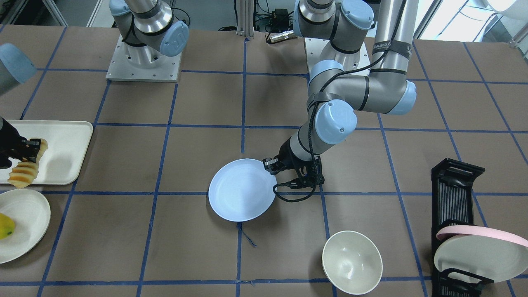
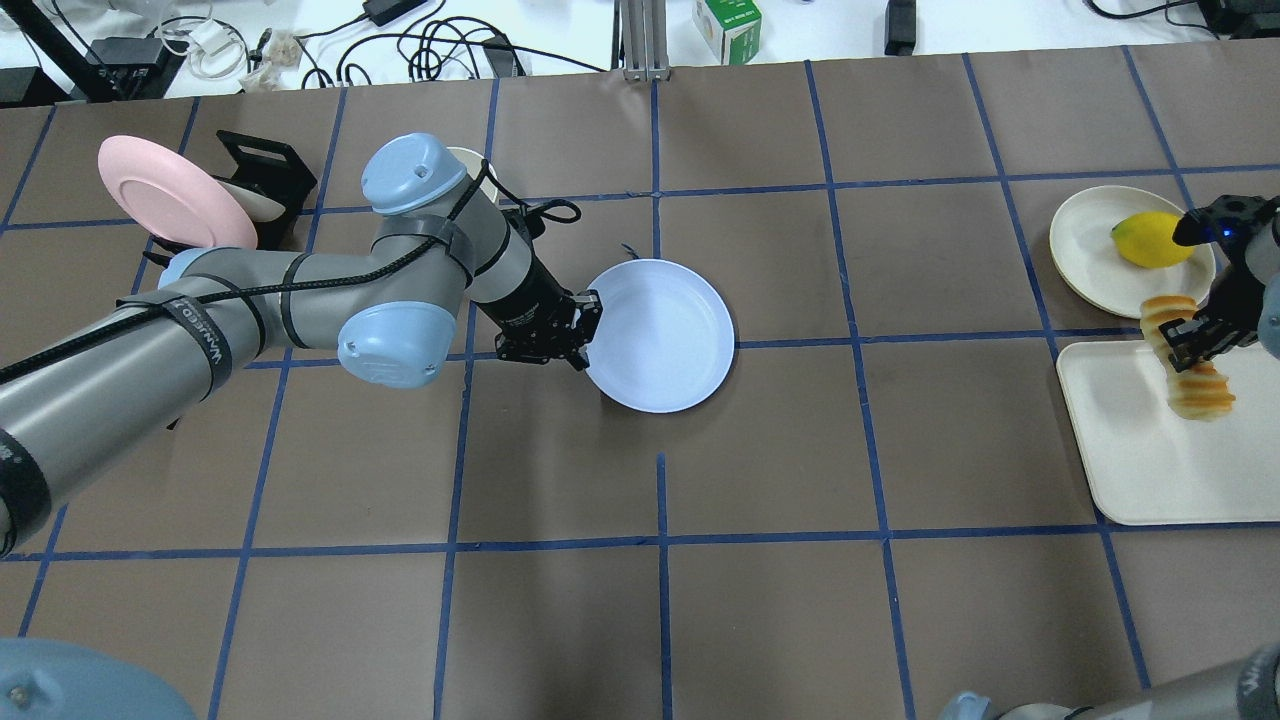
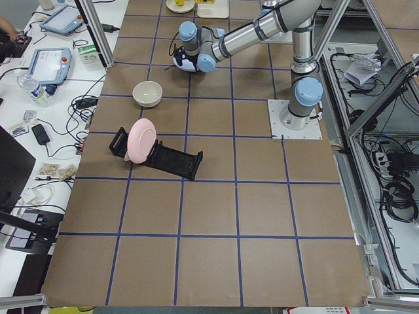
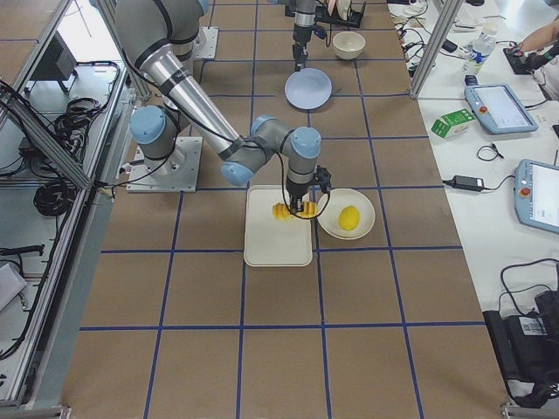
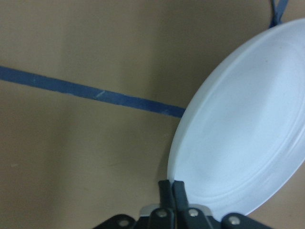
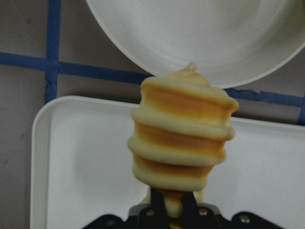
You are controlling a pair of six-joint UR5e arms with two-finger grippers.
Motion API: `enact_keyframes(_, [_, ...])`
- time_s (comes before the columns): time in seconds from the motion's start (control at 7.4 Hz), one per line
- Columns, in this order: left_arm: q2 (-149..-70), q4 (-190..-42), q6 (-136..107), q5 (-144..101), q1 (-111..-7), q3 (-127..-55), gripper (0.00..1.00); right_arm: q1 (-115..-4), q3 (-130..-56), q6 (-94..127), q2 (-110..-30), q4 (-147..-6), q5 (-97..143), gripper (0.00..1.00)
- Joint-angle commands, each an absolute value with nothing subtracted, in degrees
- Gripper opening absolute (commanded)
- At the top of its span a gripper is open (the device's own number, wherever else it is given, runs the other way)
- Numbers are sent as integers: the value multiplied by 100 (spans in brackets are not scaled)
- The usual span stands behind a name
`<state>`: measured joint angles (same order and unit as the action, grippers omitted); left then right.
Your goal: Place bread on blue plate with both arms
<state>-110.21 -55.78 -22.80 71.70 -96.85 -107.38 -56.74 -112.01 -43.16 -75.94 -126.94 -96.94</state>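
Observation:
The pale blue plate [image 1: 242,190] is near the table's middle, also in the overhead view [image 2: 665,335]. My left gripper [image 1: 270,167] [image 2: 585,335] is shut on its rim on the robot's left side; the left wrist view shows the closed fingers [image 5: 166,191] pinching the plate [image 5: 243,143]. I cannot tell whether the plate is lifted. My right gripper [image 2: 1185,345] [image 1: 31,150] is closing on the bread [image 2: 1195,385] [image 6: 183,138], a ridged yellow-orange loaf held above the white tray [image 2: 1150,470].
A cream plate [image 2: 1085,255] with a yellow fruit [image 2: 1150,240] sits just beyond the tray. A cream bowl [image 1: 352,262] and a black dish rack [image 1: 453,194] holding a pink-rimmed plate [image 1: 480,247] stand on the robot's left side.

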Motion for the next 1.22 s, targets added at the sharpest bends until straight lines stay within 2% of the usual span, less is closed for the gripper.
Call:
enact_keyframes(0.0, [-10794,-5677,-2250,7599,-9615,-10575,100,-6229,-10769,-3957,-7839,-11965,-9712,0])
enact_keyframes(0.27, [-10243,-6945,-2093,7838,-9598,-10066,100,-7105,-10251,-3125,-7857,-11254,-9633,0])
enact_keyframes(0.41, [-9909,-7744,-1526,8701,-9580,-9750,100,-7580,-10161,-2824,-7814,-11102,-9380,0])
enact_keyframes(0.68, [-9319,-9659,-891,9175,-9571,-8846,100,-8712,-9837,-1201,-7298,-11275,-8912,0])
enact_keyframes(1.08, [-8992,-9556,-967,9097,-9606,-8736,100,-10060,-9142,1031,-6637,-11268,-8868,0])
